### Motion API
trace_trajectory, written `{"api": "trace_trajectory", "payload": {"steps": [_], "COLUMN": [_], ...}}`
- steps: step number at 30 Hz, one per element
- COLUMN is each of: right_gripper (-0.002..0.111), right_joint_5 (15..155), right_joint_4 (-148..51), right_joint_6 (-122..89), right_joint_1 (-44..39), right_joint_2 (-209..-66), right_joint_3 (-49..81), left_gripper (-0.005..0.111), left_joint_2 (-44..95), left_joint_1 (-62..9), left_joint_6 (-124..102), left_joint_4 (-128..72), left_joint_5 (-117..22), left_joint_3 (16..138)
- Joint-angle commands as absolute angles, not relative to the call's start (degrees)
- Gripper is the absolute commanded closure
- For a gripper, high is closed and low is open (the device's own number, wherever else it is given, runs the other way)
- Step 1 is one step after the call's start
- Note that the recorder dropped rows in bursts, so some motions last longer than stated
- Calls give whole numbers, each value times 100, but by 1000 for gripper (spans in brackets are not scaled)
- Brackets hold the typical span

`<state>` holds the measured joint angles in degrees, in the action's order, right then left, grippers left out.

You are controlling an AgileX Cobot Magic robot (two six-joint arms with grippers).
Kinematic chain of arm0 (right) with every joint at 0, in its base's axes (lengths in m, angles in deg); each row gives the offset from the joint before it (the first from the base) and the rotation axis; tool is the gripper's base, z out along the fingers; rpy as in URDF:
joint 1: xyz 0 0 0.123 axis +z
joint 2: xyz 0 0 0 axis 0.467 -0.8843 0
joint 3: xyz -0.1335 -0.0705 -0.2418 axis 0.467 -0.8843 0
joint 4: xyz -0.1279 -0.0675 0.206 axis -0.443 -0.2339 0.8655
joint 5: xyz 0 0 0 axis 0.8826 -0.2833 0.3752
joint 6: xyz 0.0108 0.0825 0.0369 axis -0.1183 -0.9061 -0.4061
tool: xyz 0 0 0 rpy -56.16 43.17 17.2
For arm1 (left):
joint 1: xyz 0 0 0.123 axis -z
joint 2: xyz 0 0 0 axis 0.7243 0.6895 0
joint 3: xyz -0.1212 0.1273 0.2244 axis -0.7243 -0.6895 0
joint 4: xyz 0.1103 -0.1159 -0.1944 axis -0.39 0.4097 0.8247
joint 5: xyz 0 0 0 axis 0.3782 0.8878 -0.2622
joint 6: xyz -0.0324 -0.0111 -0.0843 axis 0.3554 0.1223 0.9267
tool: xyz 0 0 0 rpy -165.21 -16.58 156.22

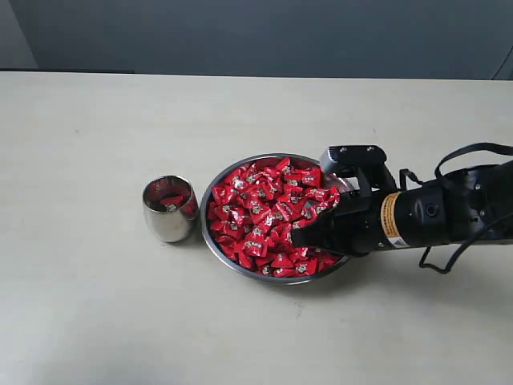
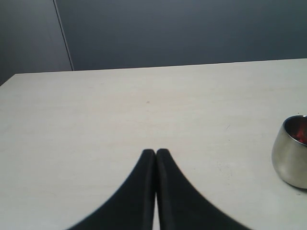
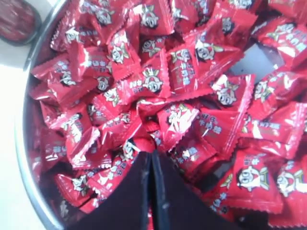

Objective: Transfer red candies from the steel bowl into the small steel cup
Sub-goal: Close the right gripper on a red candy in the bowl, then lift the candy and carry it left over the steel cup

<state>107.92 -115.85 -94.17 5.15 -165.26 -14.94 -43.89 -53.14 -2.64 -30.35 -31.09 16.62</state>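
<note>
The steel bowl (image 1: 237,269) sits mid-table, heaped with red candies (image 1: 264,210). Just left of it stands the small steel cup (image 1: 170,210), with a few red candies inside. My right gripper (image 1: 300,237) reaches in from the right and is down in the pile. In the right wrist view its jaws (image 3: 151,153) are pressed together, pinching a red candy (image 3: 152,143) at the tips, with the pile (image 3: 153,81) all round and the bowl's rim (image 3: 21,143) to one side. My left gripper (image 2: 156,152) is shut and empty over bare table, with the cup (image 2: 290,160) off to its side.
The pale table (image 1: 96,128) runs wide round bowl and cup, with a grey wall behind. The right arm's black body and cables (image 1: 449,212) lie low over the table right of the bowl. The left arm is out of the exterior view.
</note>
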Motion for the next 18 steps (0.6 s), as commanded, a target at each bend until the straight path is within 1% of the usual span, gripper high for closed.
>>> {"api": "trace_trajectory", "payload": {"steps": [1,7,14,18], "right_gripper": [109,109,109,109], "right_joint_5": [10545,10106,10657,10611], "right_joint_4": [-11631,-11631,-11589,-11565], "right_joint_6": [-9357,-9311,-8629,-8626], "right_joint_1": [497,497,497,497], "right_joint_2": [-16184,-15829,-15808,-15860], "right_joint_3": [-1459,-1459,-1444,-1142], "left_gripper": [106,106,106,106], "left_joint_2": [-4415,-4415,-4415,-4415], "left_joint_1": [-5318,-5318,-5318,-5318], "left_joint_6": [-254,-254,-254,-254], "left_joint_4": [-3019,-3019,-3019,-3019], "left_joint_5": [-3120,-3120,-3120,-3120], "left_joint_3": [1641,1641,1641,1641]}}
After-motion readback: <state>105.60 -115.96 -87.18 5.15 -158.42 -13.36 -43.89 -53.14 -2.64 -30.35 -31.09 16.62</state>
